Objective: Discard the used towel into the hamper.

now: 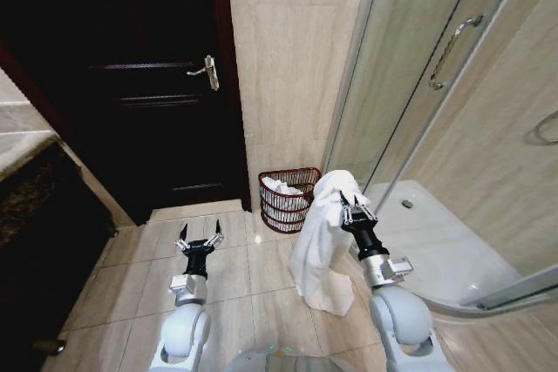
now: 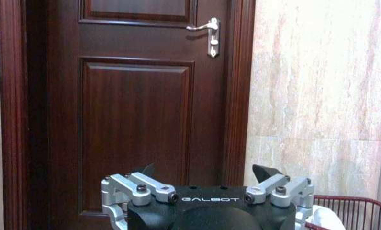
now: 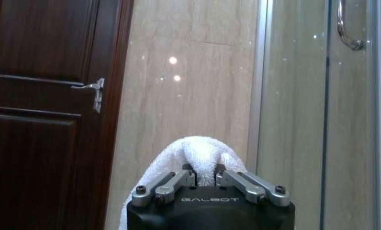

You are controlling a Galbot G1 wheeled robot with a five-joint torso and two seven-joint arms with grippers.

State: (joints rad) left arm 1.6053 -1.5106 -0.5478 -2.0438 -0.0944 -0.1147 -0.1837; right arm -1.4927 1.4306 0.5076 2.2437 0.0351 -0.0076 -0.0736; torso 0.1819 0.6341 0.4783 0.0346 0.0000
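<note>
Writing: "GALBOT" is printed in pale letters on the black body of each claw, readable in both wrist views.
Right claw: right claw (image 1: 356, 212) is raised over the tiled floor (image 1: 235, 285), its fingers (image 3: 171, 184) pinched narrow on a fold of the towel (image 1: 321, 246).
Towel: white, draped over the claw tip and hanging down in a long fold toward the floor; in the right wrist view the towel (image 3: 200, 153) bulges up between and above the fingers.
Hamper: hamper (image 1: 289, 199), a dark red slatted basket, stands on the floor against the beige wall (image 1: 288, 58), between the dark door (image 1: 131, 84) and the glass shower door (image 1: 410, 67). Something white already lies inside it.
Hamper from right claw: at about 10 o'clock in the head view, near, with the hanging towel just beside its rim.
Left claw: left claw (image 1: 200, 237) is held low over the floor, fingers (image 2: 266, 173) spread wide and holding nothing; the hamper (image 2: 350, 211) sits at about 2 o'clock from it in the head view.
Door: a silver lever handle (image 1: 206, 69) on its right edge.
</note>
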